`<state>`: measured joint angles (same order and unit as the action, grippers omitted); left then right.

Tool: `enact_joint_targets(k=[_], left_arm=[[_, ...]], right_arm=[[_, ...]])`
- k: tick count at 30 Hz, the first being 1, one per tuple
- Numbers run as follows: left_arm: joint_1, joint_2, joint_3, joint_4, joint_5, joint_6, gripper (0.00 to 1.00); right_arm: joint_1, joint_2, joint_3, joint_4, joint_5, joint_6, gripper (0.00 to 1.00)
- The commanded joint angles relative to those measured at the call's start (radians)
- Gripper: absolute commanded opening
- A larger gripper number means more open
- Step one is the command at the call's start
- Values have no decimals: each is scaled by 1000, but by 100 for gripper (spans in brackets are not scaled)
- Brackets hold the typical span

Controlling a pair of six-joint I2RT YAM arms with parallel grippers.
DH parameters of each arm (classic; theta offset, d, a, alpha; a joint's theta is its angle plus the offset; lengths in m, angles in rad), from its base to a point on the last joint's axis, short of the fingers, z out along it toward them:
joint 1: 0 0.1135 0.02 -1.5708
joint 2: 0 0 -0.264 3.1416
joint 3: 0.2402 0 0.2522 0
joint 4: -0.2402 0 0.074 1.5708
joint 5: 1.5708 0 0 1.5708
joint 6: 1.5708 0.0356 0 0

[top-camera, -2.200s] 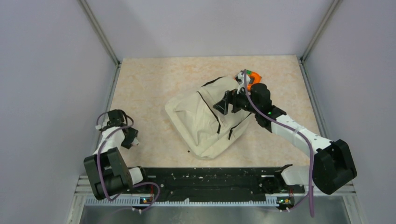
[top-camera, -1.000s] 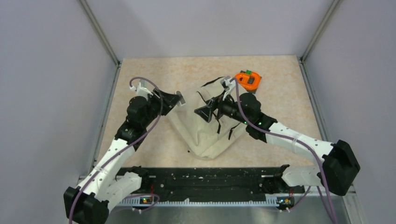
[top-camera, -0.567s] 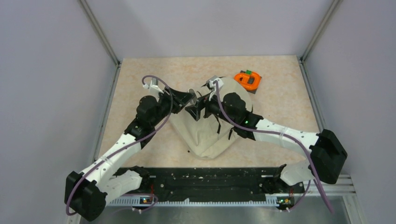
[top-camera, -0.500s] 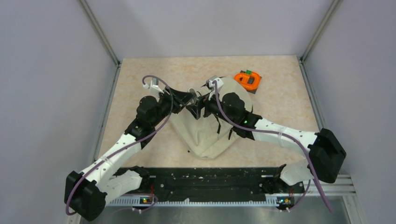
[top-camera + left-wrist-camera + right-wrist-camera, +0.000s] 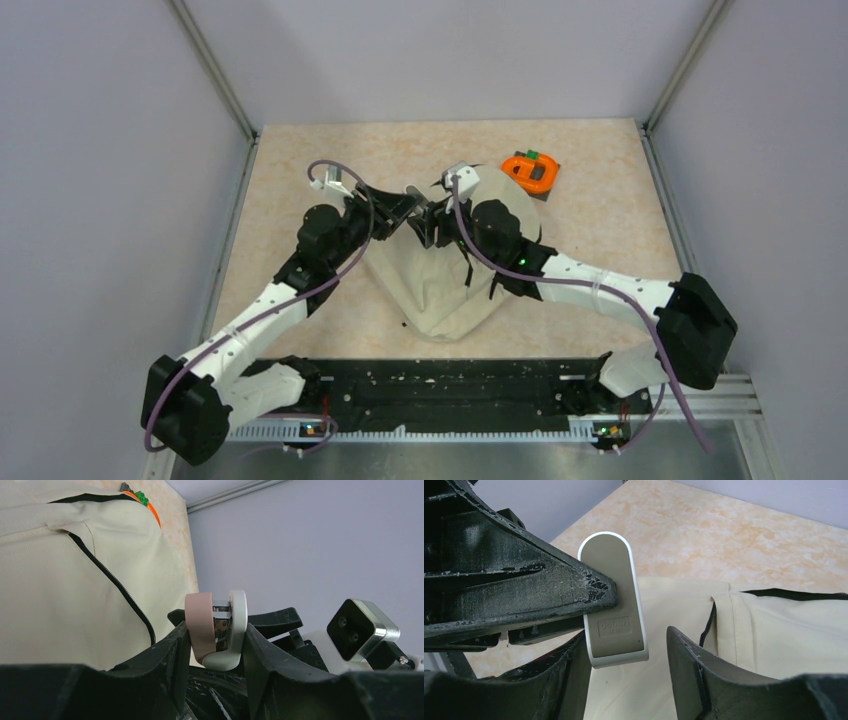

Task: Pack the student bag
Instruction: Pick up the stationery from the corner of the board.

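Note:
The student bag point(image 5: 440, 290), cream fabric with black zipper lines, lies mid-table; it also fills the left wrist view's left side point(image 5: 60, 580) and lies under the jaws in the right wrist view point(image 5: 774, 630). Above its far edge my left gripper point(image 5: 406, 206) is shut on a small pink-and-white stapler point(image 5: 216, 630). My right gripper point(image 5: 428, 222) faces it from the right. Its open jaws stand around the stapler's free end point(image 5: 616, 610): one finger touches it, the other is a gap away.
An orange object with a green part point(image 5: 530, 170) lies on a dark base at the back right, beyond the bag, its edge visible point(image 5: 150, 510). Grey walls enclose the table on three sides. The right arm's wrist camera point(image 5: 360, 627) is close to my left fingers.
Both arms came together over the bag's far edge. The right gripper's jaws narrowed around the stapler, which stays in the left gripper.

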<state>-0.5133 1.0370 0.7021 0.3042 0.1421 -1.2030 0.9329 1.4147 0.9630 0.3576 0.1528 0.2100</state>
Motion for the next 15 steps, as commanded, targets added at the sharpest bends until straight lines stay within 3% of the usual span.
enact_joint_targets(k=[1,15], left_arm=[[-10,11,-3,57,34,-15,45],[-8,-13,-15,31,44,-3,46]], right_arm=[[6,1,52,94,5,-33,56],[5,-50,55,76,-53,-171,56]])
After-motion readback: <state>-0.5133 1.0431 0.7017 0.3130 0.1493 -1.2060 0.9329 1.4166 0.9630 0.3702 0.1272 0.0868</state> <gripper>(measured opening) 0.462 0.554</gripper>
